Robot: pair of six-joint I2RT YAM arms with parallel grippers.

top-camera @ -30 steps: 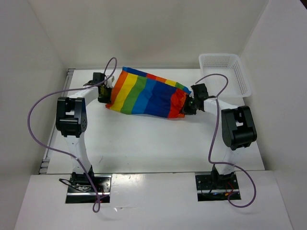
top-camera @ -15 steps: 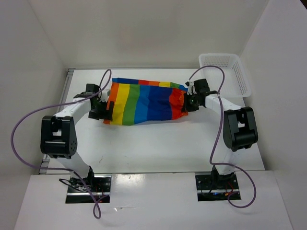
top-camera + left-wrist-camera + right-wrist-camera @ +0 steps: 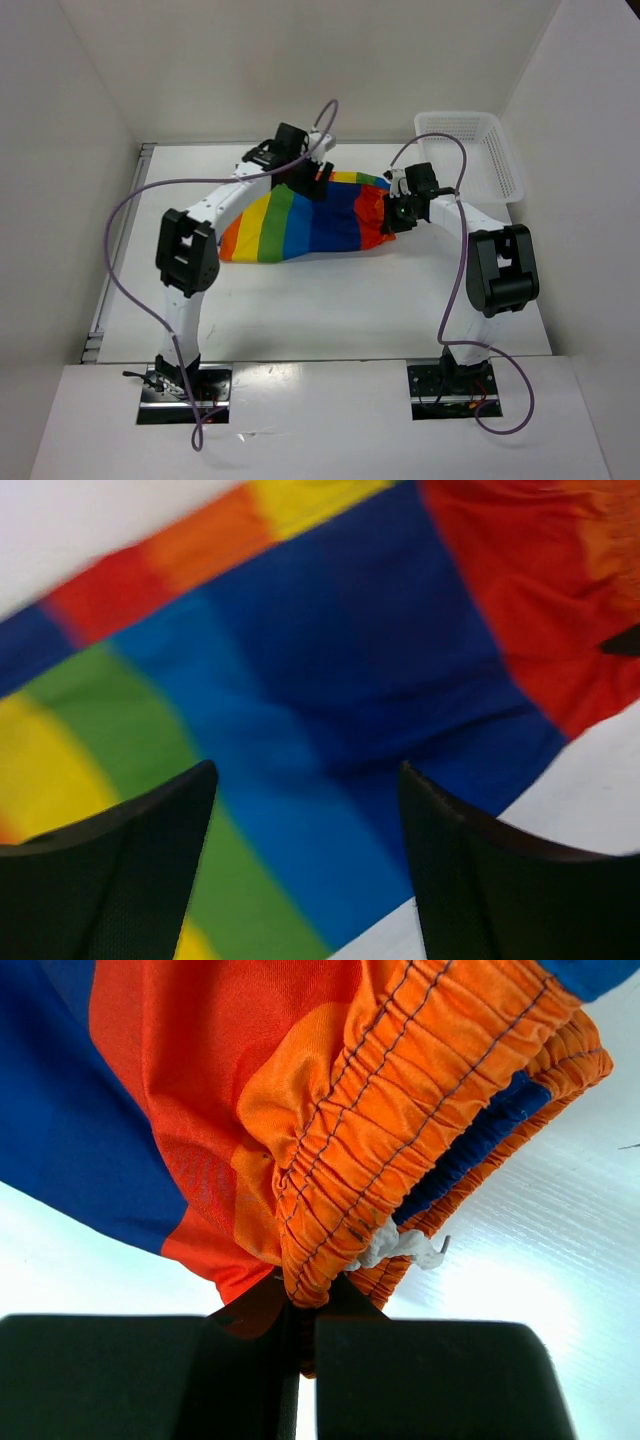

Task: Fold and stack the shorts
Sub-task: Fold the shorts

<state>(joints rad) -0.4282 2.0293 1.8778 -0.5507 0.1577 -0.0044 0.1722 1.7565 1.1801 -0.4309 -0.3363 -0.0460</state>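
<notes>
White tabletop [image 3: 300,300], shorts [image 3: 300,220] spread flat. Your right gripper [image 3: 300,1310] pinches the orange waistband [image 3: 400,1090] at 3 o'clock, likely anchoring it. Your left gripper [image 3: 305,780] hovers at 12 o'clock, jaws apart and empty.

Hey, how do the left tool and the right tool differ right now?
The left tool is open and grips nothing; the right tool is shut on the shorts. The left tool is over the shorts' middle stripes, near their far edge; the right tool is at their right end, pinching the orange waistband. Both are black and both are at the shorts.
</notes>
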